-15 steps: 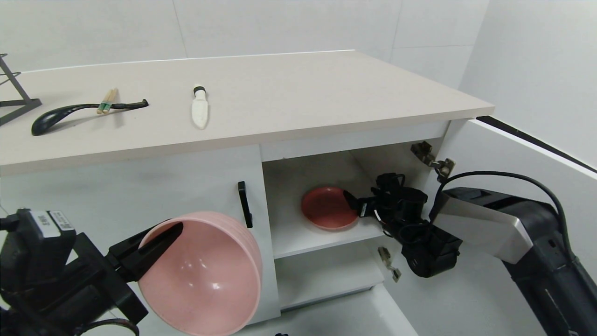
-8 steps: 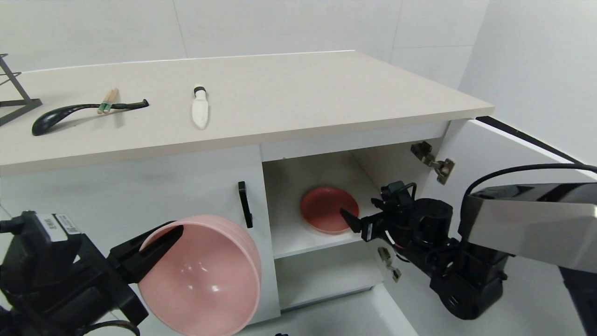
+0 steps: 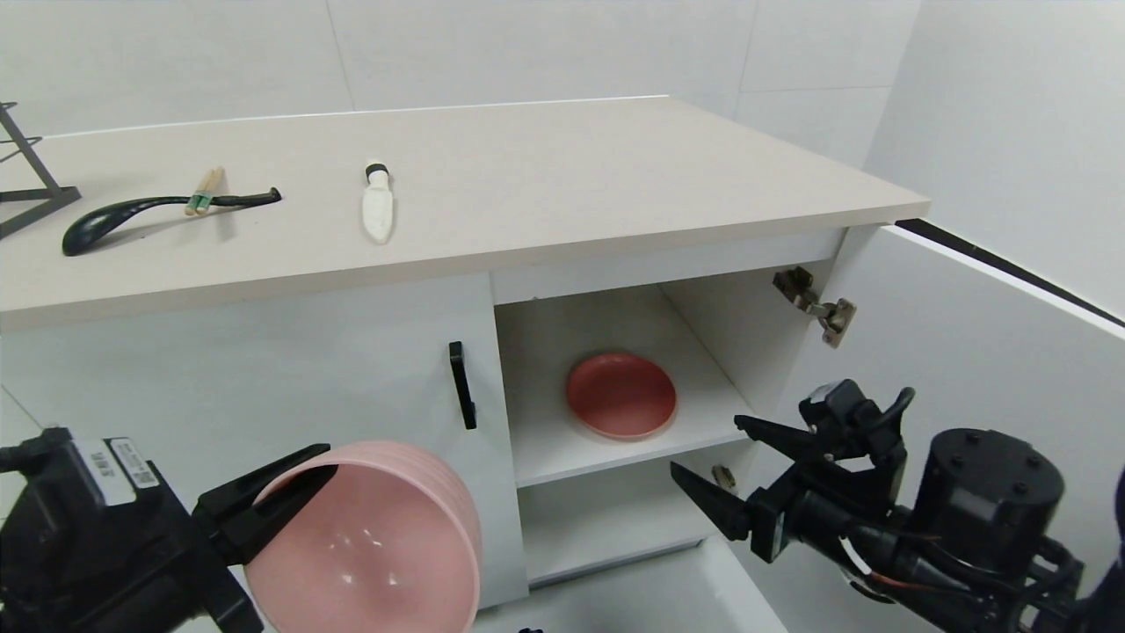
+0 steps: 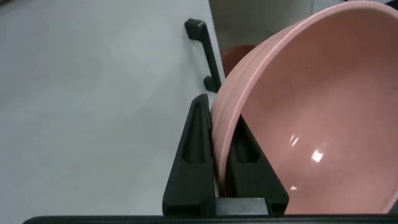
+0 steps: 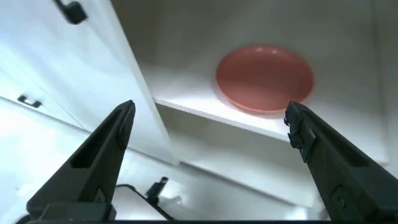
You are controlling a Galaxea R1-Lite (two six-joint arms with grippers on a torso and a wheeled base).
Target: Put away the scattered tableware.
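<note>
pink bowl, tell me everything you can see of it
The pink bowl is round, deep and glossy, with faint ridges round its outer wall, and empty. It is tipped on its side, mouth toward the robot, off any surface, its rim pinched by the left gripper, one finger inside and one outside. It hangs in front of the closed cabinet door.

place: kitchen | evidence: beige countertop (image 3: 545,167) over white cabinet (image 3: 264,369), one door (image 3: 967,325) open on a shelf (image 3: 545,450) holding a red plate (image 3: 621,394) | on top: black spoon (image 3: 123,214), chopsticks (image 3: 202,191), white knife (image 3: 377,204) | behind: white tiled wall (image 3: 527,44)
</note>
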